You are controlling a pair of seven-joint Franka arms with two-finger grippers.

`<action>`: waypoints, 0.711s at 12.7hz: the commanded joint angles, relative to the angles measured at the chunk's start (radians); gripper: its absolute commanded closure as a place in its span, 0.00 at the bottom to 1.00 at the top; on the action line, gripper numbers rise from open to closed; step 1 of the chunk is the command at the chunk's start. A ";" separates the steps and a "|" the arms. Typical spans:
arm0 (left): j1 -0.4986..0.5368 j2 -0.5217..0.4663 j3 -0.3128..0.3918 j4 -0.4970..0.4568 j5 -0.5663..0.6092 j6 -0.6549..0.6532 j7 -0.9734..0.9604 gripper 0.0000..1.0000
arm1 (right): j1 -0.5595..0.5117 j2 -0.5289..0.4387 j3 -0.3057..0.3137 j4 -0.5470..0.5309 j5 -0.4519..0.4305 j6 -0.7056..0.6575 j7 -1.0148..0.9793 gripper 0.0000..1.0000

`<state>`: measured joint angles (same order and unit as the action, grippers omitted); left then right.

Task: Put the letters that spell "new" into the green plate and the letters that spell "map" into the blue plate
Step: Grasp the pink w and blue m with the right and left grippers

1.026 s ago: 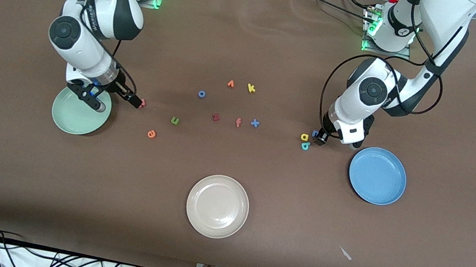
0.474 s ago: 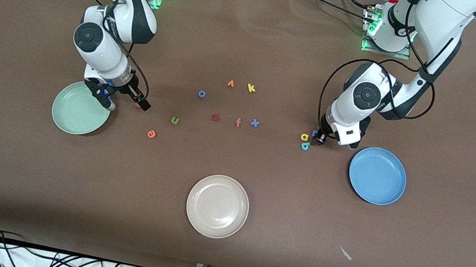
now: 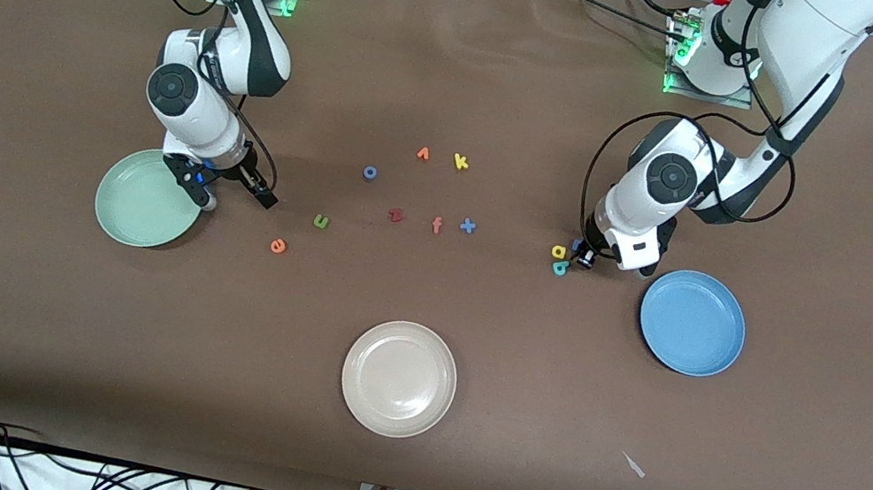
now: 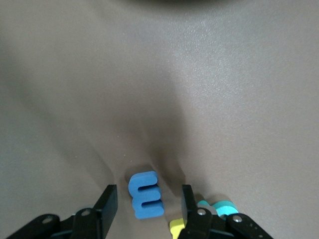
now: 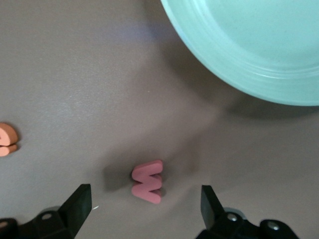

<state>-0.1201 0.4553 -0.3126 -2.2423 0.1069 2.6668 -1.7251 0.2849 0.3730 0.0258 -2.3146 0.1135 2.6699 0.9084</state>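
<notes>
The blue m (image 4: 145,195) lies flat between the fingers of my left gripper (image 4: 148,192), which is open with a gap on each side. The yellow a (image 3: 558,252) and teal p (image 3: 560,268) lie right beside it, near the blue plate (image 3: 692,322). My right gripper (image 5: 144,194) is wide open, low over the table, straddling the pink w (image 5: 148,181) next to the green plate (image 3: 142,207). The green n (image 3: 321,221) and orange e (image 3: 277,246) lie a little toward the table's middle. Both plates hold nothing.
A cream-white plate (image 3: 398,378) sits nearer the front camera. In the table's middle lie a blue o (image 3: 369,172), an orange v-like letter (image 3: 423,154), a yellow k (image 3: 461,162), a red z (image 3: 396,215), a salmon f (image 3: 436,225) and a blue x (image 3: 468,225).
My right gripper has moved off the green plate's rim and come down around the pink w. My left gripper's fingers have drawn closer together around the blue m.
</notes>
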 commanded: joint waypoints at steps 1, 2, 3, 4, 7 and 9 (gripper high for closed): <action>-0.012 0.026 0.012 0.029 0.051 0.001 -0.044 0.43 | -0.001 0.009 0.002 0.007 0.008 0.011 0.012 0.17; -0.012 0.026 0.013 0.027 0.053 -0.001 -0.044 0.44 | -0.003 0.010 0.002 0.007 0.008 0.011 0.012 0.23; -0.012 0.026 0.013 0.027 0.053 -0.002 -0.041 0.51 | -0.003 0.010 0.002 0.009 0.008 0.011 0.012 0.28; -0.012 0.025 0.013 0.029 0.053 -0.002 -0.040 0.60 | -0.003 0.012 0.002 0.009 0.008 0.011 0.012 0.32; -0.012 0.022 0.013 0.029 0.060 -0.007 -0.034 0.88 | -0.006 0.018 0.002 0.015 0.008 0.011 0.012 0.41; -0.003 0.016 0.012 0.030 0.118 -0.012 -0.034 0.99 | -0.009 0.024 0.002 0.017 0.006 0.013 0.010 0.42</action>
<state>-0.1200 0.4670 -0.3115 -2.2221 0.1595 2.6683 -1.7369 0.2811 0.3771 0.0254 -2.3129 0.1135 2.6704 0.9115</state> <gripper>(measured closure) 0.731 0.405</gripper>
